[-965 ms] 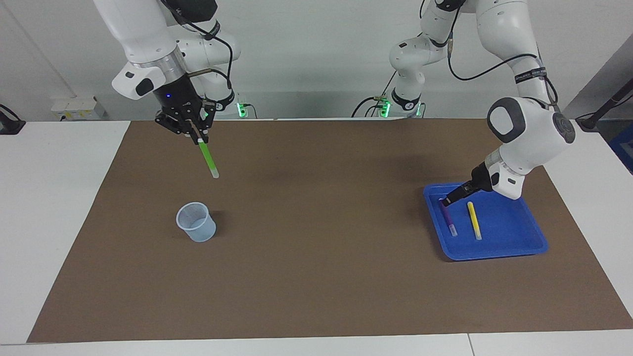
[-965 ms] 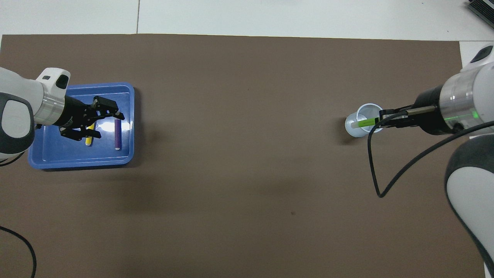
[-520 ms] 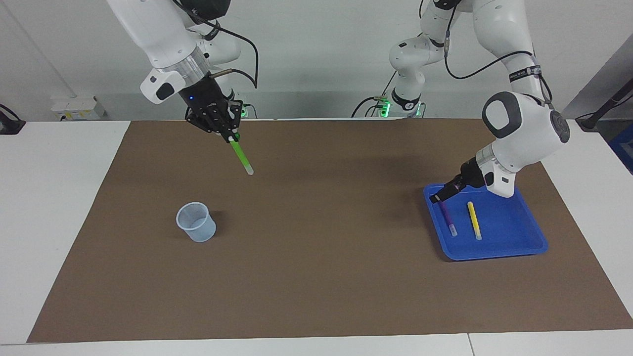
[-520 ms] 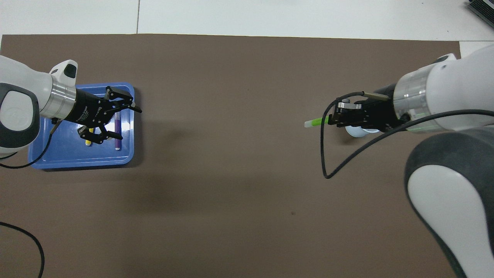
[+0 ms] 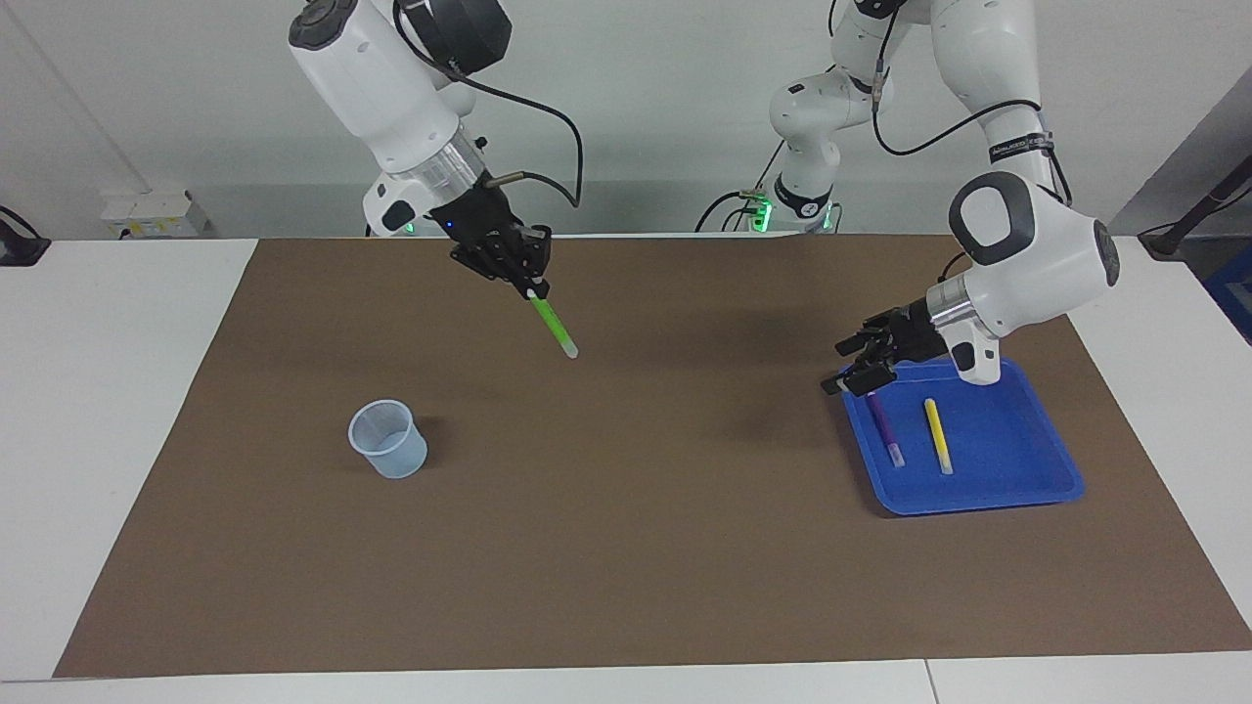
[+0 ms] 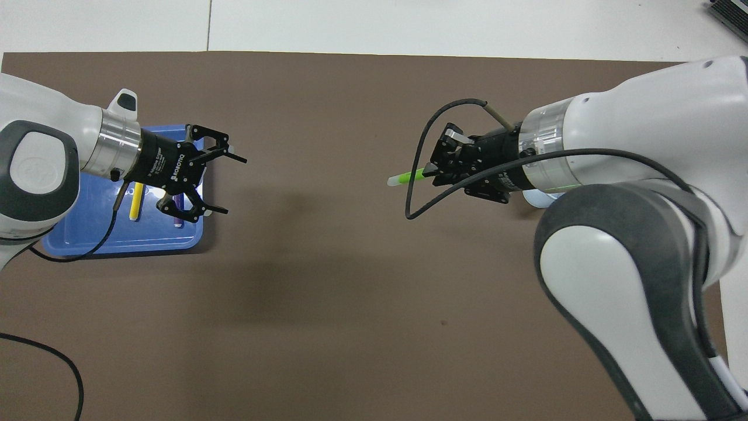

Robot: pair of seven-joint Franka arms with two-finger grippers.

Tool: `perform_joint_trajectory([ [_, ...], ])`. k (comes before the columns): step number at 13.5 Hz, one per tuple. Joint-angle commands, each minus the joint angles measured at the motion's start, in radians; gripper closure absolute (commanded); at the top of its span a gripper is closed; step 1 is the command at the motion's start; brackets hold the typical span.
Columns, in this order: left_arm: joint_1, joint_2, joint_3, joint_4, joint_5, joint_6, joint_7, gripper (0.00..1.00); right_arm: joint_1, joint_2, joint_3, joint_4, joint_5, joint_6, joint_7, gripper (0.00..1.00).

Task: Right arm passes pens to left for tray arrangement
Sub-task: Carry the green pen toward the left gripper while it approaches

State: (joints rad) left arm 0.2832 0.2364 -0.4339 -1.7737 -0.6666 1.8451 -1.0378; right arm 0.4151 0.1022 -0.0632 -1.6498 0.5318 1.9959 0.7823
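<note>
The right end effector (image 5: pixel 533 286) is up in the air over the brown mat (image 5: pixel 626 548), clenched on the upper end of the green pen (image 5: pixel 553 328), which slants down with its whitish tip lowest. In the overhead view that pen (image 6: pixel 406 176) points toward nine o'clock, at the left arm's end of the worktop (image 5: pixel 108 411).

The left end effector (image 5: pixel 849 372) hangs released, fingers spread and grasping nothing, over the tray's (image 5: pixel 1017 479) edge that faces the middle of the mat; from above it (image 6: pixel 225 182) sits at the tray's (image 6: pixel 87 240) three o'clock side.

In the tray lie the purple pen (image 5: pixel 886 430) and the yellow pen (image 5: pixel 938 435), side by side and apart, roughly parallel.

A translucent cup (image 5: pixel 387 439) stands upright on the mat toward the right arm's end, at about seven o'clock of the green pen in the facing view.
</note>
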Motion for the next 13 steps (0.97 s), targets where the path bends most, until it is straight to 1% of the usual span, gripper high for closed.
perform_joint_trajectory([
  [1,-0.012,-0.015,0.007,0.000,-0.073,-0.009,-0.128,0.08,0.083,0.031,0.000,-0.002,0.028,0.104,0.153,0.99],
  [3,-0.016,-0.015,-0.005,0.000,-0.102,0.003,-0.174,0.06,0.123,0.048,-0.001,-0.002,0.086,0.165,0.218,0.99],
  [5,-0.016,-0.015,-0.014,0.002,-0.137,0.019,-0.208,0.02,0.168,0.068,-0.001,-0.002,0.088,0.216,0.258,0.99],
  [6,-0.016,-0.017,-0.022,0.002,-0.152,0.025,-0.223,0.02,0.192,0.077,-0.001,-0.002,0.088,0.234,0.262,0.99],
  [10,-0.016,-0.022,-0.060,0.023,-0.154,0.029,-0.295,0.03,0.202,0.091,-0.001,0.002,0.085,0.251,0.278,0.99],
  [13,-0.021,-0.032,-0.071,0.019,-0.150,0.031,-0.294,0.05,0.208,0.093,-0.001,-0.002,0.085,0.264,0.279,0.99],
])
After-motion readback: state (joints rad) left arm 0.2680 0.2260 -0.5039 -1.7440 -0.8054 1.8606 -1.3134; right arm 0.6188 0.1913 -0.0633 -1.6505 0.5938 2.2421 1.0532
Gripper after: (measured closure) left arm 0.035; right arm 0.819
